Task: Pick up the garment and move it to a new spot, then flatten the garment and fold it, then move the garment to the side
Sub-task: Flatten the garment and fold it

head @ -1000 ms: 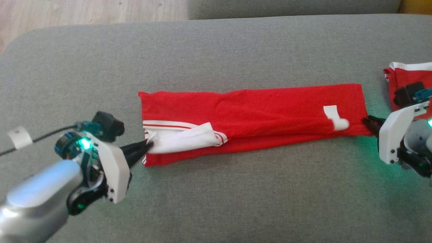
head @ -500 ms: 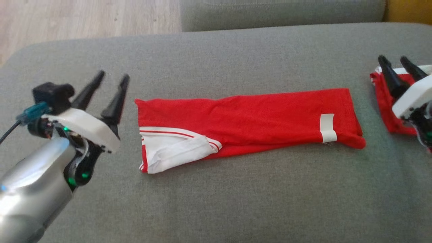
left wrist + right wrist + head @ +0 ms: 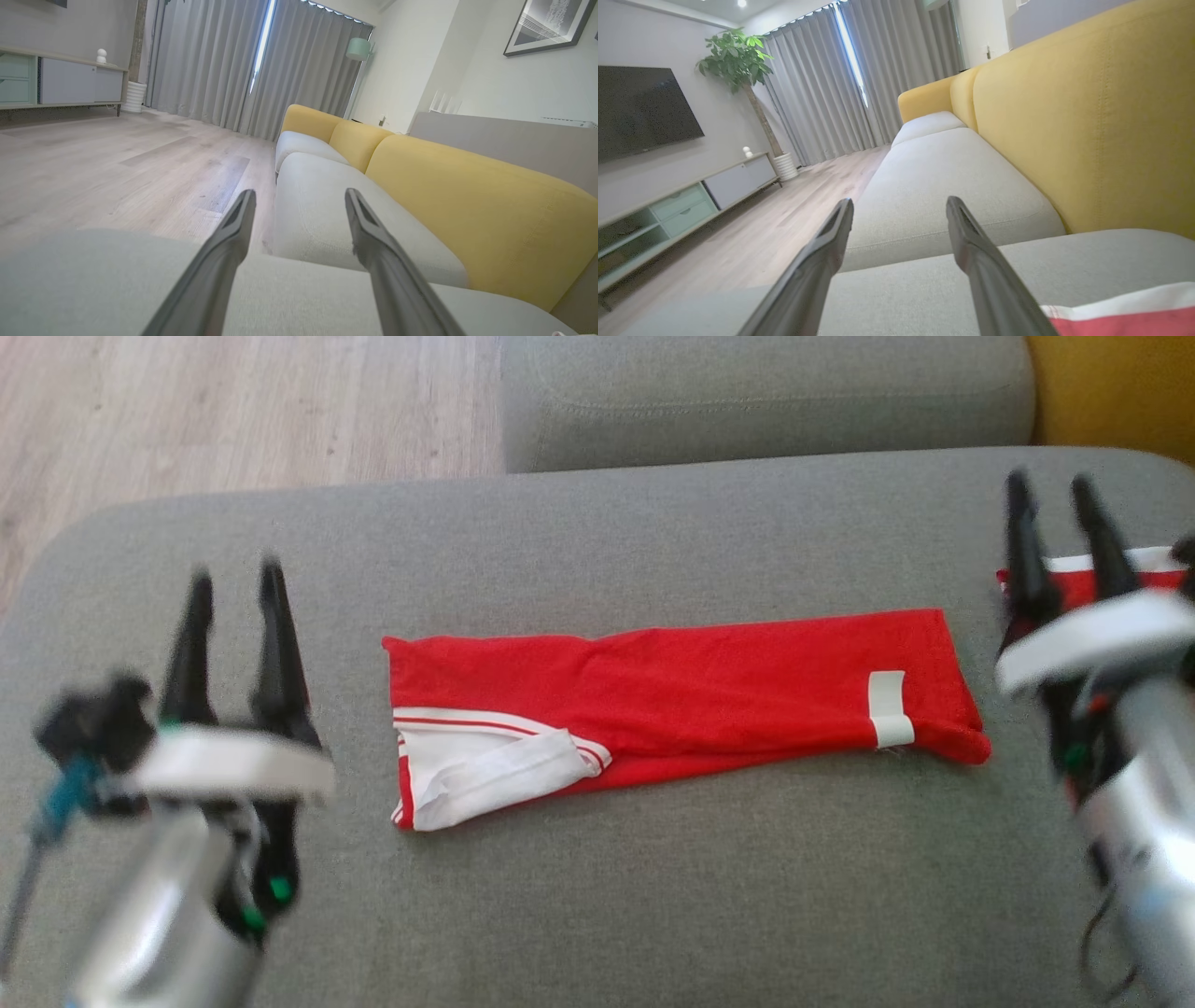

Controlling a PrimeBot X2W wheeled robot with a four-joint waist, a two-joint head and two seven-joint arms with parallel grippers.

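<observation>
The garment (image 3: 672,695) lies as a long folded strip at frame centre. The left gripper (image 3: 235,574), lower left, and right gripper (image 3: 1050,483), right edge, stand wide and empty. Folding appears underway; the next move likely requires grasping one end.

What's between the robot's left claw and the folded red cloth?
Only bare grey cushion separates the left gripper and the red garment, in the head view.

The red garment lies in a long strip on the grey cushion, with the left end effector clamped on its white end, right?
No. The red garment does lie in a long strip on the grey cushion, but the left end effector is open and apart from its white end, as the head view shows.
</observation>
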